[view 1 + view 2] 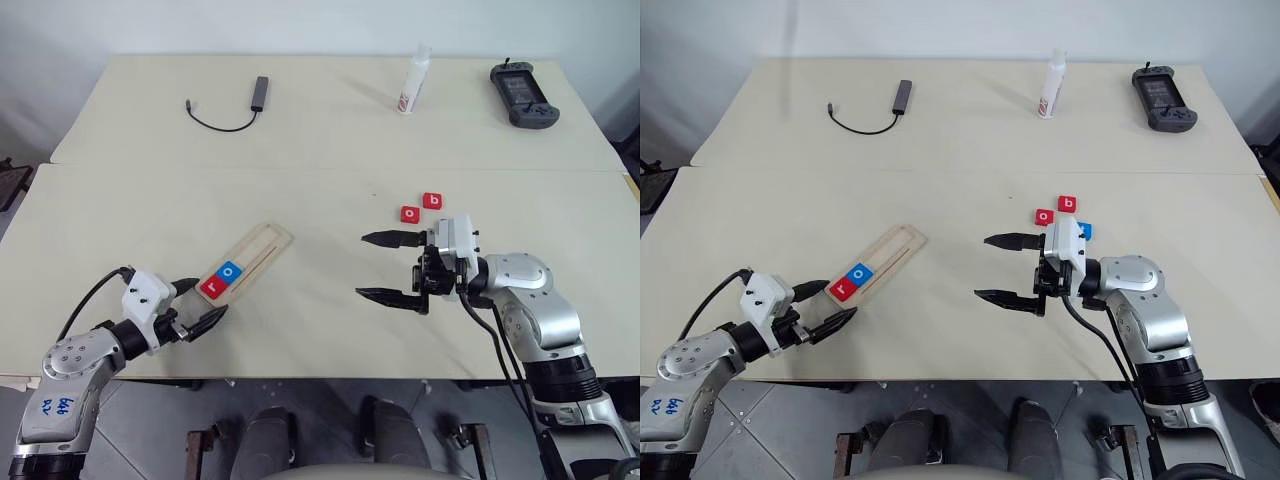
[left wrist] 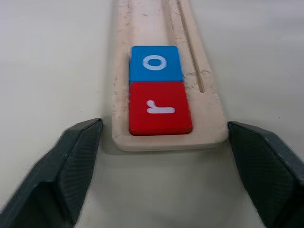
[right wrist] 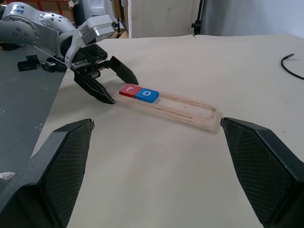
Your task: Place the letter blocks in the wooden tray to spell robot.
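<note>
Now your right hand, wide open and empty, has the b block just beyond it at one o'clock, while the tray runs diagonally from your open, empty left hand.

My left arm is silver-grey metal with rounded joint housings, ringed with small screws, and blue handwriting on the forearm shell. Behind its fingers sits a white boxy wrist module on a black mount, with a black cable looping back from it. My right arm has the same silver shells, a ribbed black collar, a white module behind its fingers, and black cables running down. All the fingers are black, tapered, with cross-hatched pads.
</note>
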Controlling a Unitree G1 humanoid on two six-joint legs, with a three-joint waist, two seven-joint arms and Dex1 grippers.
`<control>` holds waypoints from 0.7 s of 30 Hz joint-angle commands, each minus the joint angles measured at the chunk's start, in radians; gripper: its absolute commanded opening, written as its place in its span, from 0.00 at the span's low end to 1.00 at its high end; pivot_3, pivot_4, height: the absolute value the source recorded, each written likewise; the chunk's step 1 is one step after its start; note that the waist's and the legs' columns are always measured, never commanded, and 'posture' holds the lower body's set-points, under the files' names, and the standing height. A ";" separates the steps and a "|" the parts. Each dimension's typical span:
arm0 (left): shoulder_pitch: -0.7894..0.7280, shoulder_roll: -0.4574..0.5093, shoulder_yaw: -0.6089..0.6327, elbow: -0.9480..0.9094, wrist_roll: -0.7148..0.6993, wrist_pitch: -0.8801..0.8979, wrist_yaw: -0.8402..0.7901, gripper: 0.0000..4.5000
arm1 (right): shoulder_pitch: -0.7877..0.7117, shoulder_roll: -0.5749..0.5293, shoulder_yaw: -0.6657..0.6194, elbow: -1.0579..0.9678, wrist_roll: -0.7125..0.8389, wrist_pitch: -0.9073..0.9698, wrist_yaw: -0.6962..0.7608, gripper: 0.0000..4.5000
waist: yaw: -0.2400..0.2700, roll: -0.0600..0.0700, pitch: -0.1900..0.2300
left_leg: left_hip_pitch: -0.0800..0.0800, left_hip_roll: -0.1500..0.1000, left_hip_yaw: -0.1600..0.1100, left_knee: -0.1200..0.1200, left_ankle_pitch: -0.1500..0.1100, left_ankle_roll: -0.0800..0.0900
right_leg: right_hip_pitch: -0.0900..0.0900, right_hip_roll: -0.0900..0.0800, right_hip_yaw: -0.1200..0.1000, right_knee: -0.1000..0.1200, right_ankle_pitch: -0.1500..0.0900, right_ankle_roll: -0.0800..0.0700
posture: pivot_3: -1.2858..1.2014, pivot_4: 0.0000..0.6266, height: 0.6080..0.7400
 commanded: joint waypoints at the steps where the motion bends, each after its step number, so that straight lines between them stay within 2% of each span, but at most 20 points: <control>1: 0.018 -0.021 -0.027 0.040 0.018 -0.019 -0.007 0.75 | 0.007 -0.017 -0.038 -0.047 0.023 -0.005 -0.003 1.00 | 0.001 0.000 0.000 | 0.000 0.000 0.000 0.000 0.000 0.000 | 0.000 0.000 0.000 0.000 0.000 0.000 | 0.52 0.24 1.00; 7: -0.060 -0.039 -0.049 0.067 0.009 -0.197 -0.095 0.75 | 0.046 -0.058 -0.077 -0.060 0.025 0.002 0.000 1.00 | 0.009 0.000 0.000 | 0.000 0.000 0.000 0.000 0.000 0.000 | 0.000 0.000 0.000 0.000 0.000 0.000 | 0.52 0.24 1.00; 13: -0.195 0.013 -0.166 0.104 0.063 -0.236 -0.212 0.75 | 0.117 -0.128 -0.148 -0.085 0.039 0.014 -0.006 1.00 | 0.022 0.000 0.000 | -0.001 0.000 0.000 0.001 0.000 0.000 | 0.000 0.000 0.000 0.000 0.000 0.000 | 0.52 0.24 1.00; 16: -0.386 -0.004 -0.318 0.173 0.127 -0.223 -0.300 0.75 | 0.256 -0.212 -0.269 -0.119 0.055 0.031 0.004 1.00 | 0.039 0.001 0.001 | -0.002 -0.001 0.000 0.001 0.000 0.000 | 0.000 0.000 -0.001 -0.001 0.000 0.000 | 0.52 0.24 1.00; 21: -0.551 -0.059 -0.452 0.316 0.197 -0.263 -0.374 0.75 | 0.434 -0.265 -0.399 -0.161 0.068 0.041 -0.014 1.00 | 0.047 0.000 0.001 | -0.002 -0.002 0.002 0.001 -0.001 0.002 | 0.000 0.000 -0.001 -0.002 0.000 0.001 | 0.52 0.24 1.00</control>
